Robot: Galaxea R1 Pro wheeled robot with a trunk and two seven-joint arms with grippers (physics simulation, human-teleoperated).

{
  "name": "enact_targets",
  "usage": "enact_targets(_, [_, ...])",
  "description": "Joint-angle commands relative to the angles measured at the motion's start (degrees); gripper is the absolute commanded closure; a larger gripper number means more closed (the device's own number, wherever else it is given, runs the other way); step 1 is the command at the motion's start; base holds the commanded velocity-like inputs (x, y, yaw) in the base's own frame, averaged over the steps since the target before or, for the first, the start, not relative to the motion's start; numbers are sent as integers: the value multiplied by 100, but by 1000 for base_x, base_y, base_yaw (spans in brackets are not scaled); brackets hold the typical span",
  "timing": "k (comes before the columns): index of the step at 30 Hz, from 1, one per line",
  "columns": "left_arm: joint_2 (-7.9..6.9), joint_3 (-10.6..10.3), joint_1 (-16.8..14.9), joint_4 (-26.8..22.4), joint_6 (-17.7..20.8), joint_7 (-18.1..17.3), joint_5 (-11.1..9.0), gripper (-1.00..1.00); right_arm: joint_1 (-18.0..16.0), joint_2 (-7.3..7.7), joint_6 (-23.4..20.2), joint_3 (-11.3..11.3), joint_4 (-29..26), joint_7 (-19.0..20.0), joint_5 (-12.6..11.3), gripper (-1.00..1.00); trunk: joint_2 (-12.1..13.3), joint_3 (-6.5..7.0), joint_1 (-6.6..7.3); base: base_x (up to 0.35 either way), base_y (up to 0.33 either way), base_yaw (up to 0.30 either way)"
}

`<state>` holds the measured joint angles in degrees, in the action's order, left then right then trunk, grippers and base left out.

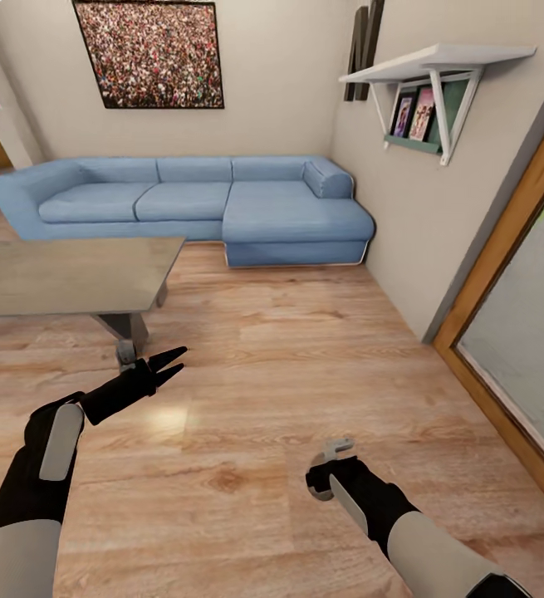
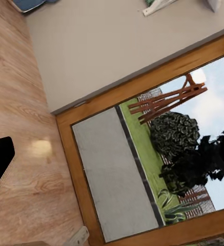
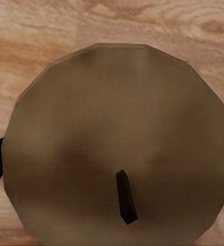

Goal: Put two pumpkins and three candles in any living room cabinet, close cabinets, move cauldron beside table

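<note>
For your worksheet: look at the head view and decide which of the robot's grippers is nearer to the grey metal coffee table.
Left. The left gripper hovers just in front of the table's slanted leg, near its front corner. The right gripper is farther off over open wood floor, toward the glass door.

One candle (image 3: 117, 143) with a dark wick, seen from above. One grey coffee table (image 1: 64, 274). One blue sofa (image 1: 188, 208). One wall picture (image 1: 151, 54). One shelf (image 1: 438, 62) carrying two framed photos (image 1: 413, 112). Two arms.
</note>
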<state>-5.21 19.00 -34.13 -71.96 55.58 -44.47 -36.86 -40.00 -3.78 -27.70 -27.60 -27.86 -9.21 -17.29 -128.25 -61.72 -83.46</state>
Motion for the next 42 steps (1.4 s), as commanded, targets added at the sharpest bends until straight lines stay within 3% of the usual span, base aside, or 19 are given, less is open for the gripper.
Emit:
enact_targets(1, [-2,3,2,-1,1,0,4,-100,1,0,2,0,0,-2,-11,100,42,23,22,0,0,273])
enact_targets(21, [-15,2,1,-17,-4,-26,-5,-100,1,0,162,-8,35,-2,-20,100,844,485,462,0,0,252])
enact_targets(31, [-15,66,10,-32,-65,-68,-8,-100,1,0,169,-9,35,-2,-20,100,844,534,462,0,0,248])
enact_targets(36, [-9,274,19,-17,-73,-87,-100,-100,1,0,169,-9,35,-2,-20,100,844,559,462,0,0,248])
enact_targets(42, [-14,330,25,-4,-74,-122,-136,-100,1,0,169,-9,35,-2,-20,100,844,589,462,0,0,248])
